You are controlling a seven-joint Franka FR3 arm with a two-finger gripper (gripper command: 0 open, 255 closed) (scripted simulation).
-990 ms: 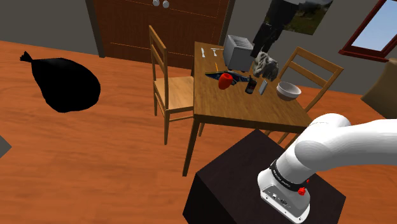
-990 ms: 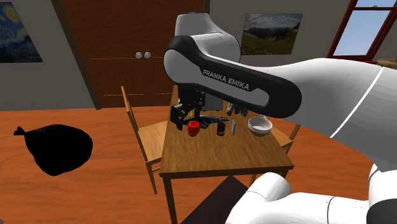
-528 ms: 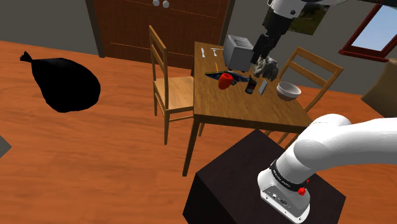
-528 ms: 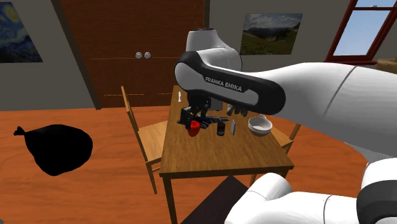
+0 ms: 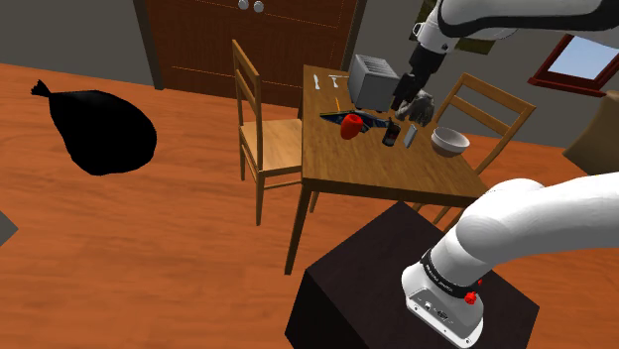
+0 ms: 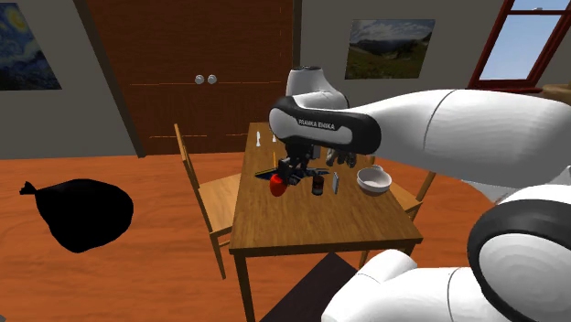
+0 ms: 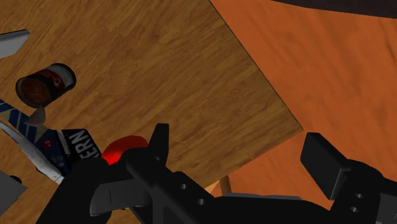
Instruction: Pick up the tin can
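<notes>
Black gripper (image 7: pixel 238 141) hangs wide open, its 2 fingers apart, holding nothing. Dark tin can (image 5: pixel 391 134) sits on the wooden table (image 5: pixel 377 167), upper right of the shoulder view, near a red cup (image 5: pixel 350 126).

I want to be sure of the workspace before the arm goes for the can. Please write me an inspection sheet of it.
Surface: wooden table, things gathered at its far end.
Job's things: can, dark, upright, not held.
Clutter: red cup and booklet near the can; white bowl; toaster.
Grippers: gripper open, above the table near the red cup; the can lies outside its fingers.
Cables: nothing seen.
Surroundings: chair by the table; black bag on the floor; cupboard doors behind.
</notes>
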